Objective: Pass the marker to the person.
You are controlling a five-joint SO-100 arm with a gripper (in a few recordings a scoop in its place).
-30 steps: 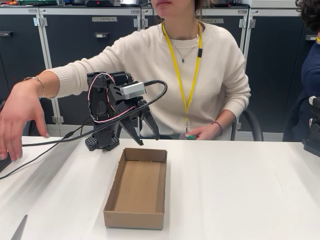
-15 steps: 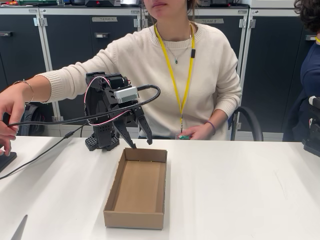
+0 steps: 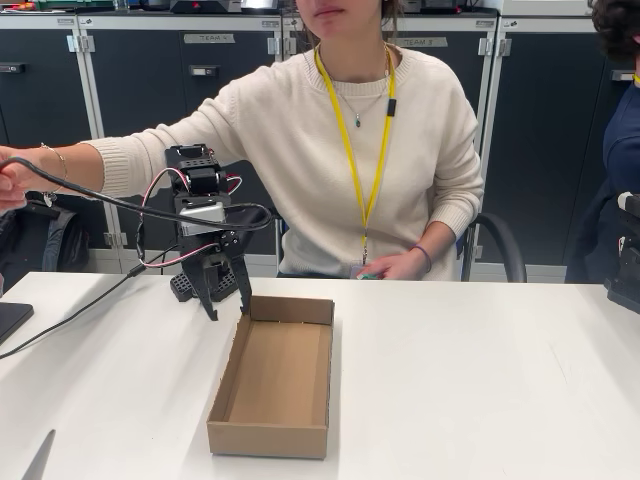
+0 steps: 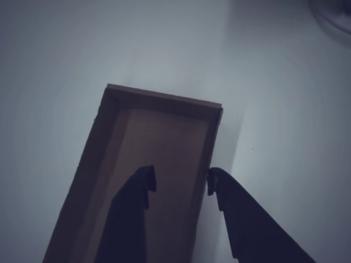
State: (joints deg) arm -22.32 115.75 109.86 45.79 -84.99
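The person (image 3: 350, 130) in a cream sweater sits behind the table. Her hand (image 3: 395, 265) rests at the table's far edge and holds the marker (image 3: 366, 275), of which only a green end peeks out. My black gripper (image 3: 228, 310) points down just above the far left corner of an open cardboard box (image 3: 268, 440). It is open with nothing between its fingers. In the wrist view the gripper (image 4: 180, 183) straddles the box's long wall (image 4: 211, 142), one finger over the bare box floor, the other over the white table.
The person's other hand (image 3: 12, 180) at the far left holds up a black cable (image 3: 100, 200) that runs to the arm. A dark flat object (image 3: 10, 320) lies at the left edge and a black device (image 3: 625, 265) at the right edge. Another person (image 3: 620, 120) sits far right.
The arm has swung to the left and tipped its gripper downward at the box's far corner. The person's outstretched hand has lifted the cable higher. The marker stays in her other hand.
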